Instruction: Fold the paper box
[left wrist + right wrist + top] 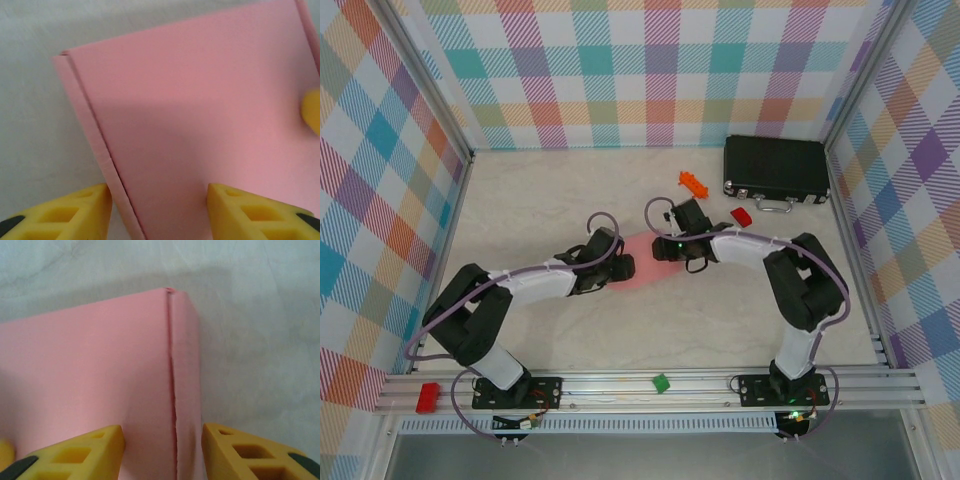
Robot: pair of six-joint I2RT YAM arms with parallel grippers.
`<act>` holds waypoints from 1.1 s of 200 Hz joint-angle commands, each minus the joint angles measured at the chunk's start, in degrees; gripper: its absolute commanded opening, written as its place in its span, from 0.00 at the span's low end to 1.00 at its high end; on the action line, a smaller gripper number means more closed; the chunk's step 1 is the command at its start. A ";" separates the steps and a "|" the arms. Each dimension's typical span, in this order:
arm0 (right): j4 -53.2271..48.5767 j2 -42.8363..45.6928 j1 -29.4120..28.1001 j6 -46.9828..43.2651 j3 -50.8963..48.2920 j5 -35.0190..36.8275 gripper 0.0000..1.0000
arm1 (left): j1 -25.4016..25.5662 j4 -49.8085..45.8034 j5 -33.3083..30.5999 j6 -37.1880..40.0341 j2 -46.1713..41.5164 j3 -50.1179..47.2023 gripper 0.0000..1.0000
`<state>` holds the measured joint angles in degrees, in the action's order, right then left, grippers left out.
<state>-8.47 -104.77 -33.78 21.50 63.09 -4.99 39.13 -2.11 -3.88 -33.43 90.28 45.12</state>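
Observation:
The paper box (644, 247) is a small flat pink rectangle lying mid-table between the two arms. My left gripper (621, 266) is at its left end and my right gripper (672, 248) at its right end. From the left wrist, the pink box (200, 110) lies under my open left gripper (159, 212), whose yellow fingers (75, 212) straddle the folded left edge. From the right wrist, my open right gripper (162, 452) straddles the seam along the right edge of the box (90, 370). Neither gripper is shut on the card.
A black hard case (776, 168) lies at the back right. An orange bit (692, 183) and a red bit (741, 216) lie near it. A green piece (661, 382) and a red block (427, 397) sit on the front rail. Plaid walls enclose the table.

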 commanded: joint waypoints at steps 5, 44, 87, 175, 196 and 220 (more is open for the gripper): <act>-5.60 -4.36 -0.67 -6.01 4.68 0.39 0.52 | 3.66 3.34 6.68 -6.43 -0.52 -2.79 0.52; -9.76 -5.94 0.58 -8.66 11.48 7.55 0.66 | 5.42 3.41 4.35 -9.64 -3.94 -4.58 0.58; -11.71 1.39 4.32 -6.27 11.55 6.92 0.72 | 5.03 -6.40 -4.97 -4.40 -12.48 -2.03 0.73; 5.24 18.44 5.77 13.11 -15.43 -10.65 0.72 | -8.98 -7.07 4.06 16.07 -1.43 7.99 0.77; 10.78 18.27 5.48 16.26 -19.56 -13.68 0.71 | -10.04 -7.23 7.07 17.81 3.80 11.18 0.74; 16.19 17.27 5.01 18.95 -22.02 -15.96 0.70 | -10.04 -7.25 8.00 18.78 6.81 12.95 0.71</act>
<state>-2.07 -87.07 -28.12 35.22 42.26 -15.75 29.32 -10.00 0.21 -18.26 95.55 55.46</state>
